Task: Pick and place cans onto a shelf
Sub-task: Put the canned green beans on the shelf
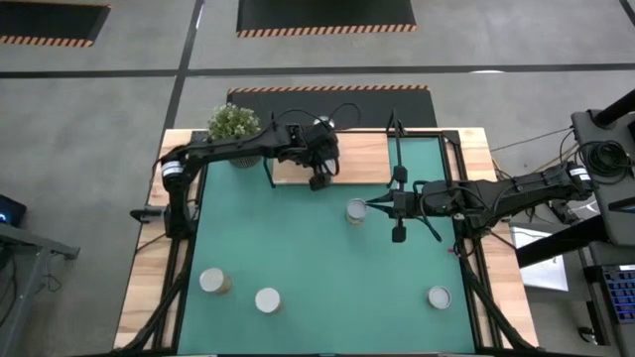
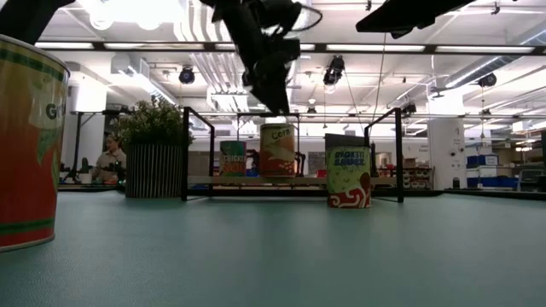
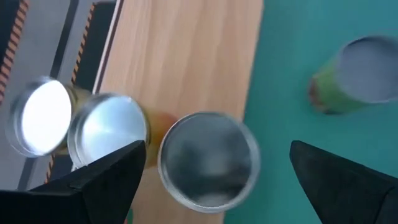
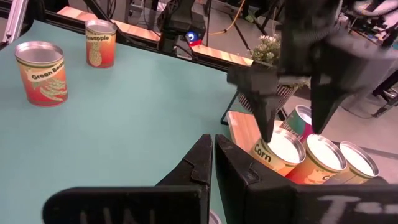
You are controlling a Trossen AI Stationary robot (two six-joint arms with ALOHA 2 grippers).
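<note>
The left arm reached from the tabletop's 9 o'clock edge up and across to the shelf (image 1: 347, 159) at 12 o'clock, its wrist bent so the left hand (image 1: 318, 181) pointed down at a slant over the board. Its fingers (image 3: 112, 180) were spread wide and released, straddling the nearest can on the shelf (image 3: 208, 158) without touching it. The right arm stretched in from 3 o'clock, high over the green mat (image 1: 298, 238), with the right hand (image 1: 382, 205) clenched shut on nothing, its tip well above and to the side of a green-labelled can (image 1: 356, 210) near the mat's centre.

On the shelf, a row of cans stood upright and close together; the low view showed a tan one marked "Corn" (image 2: 277, 151) under the left hand and a darker one (image 2: 233, 159) beside it. Three more cans stood on the mat toward 6 o'clock: two (image 1: 212, 282) (image 1: 268, 299) near 7 o'clock and one (image 1: 439, 297) near 5 o'clock. All had shiny round tops.

From above, the left hand and arm hid the shelf cans. A potted plant (image 1: 234, 124) stood at the shelf's 9 o'clock end. The nearest can in the low view (image 2: 30, 141) was cut off by the frame edge.
</note>
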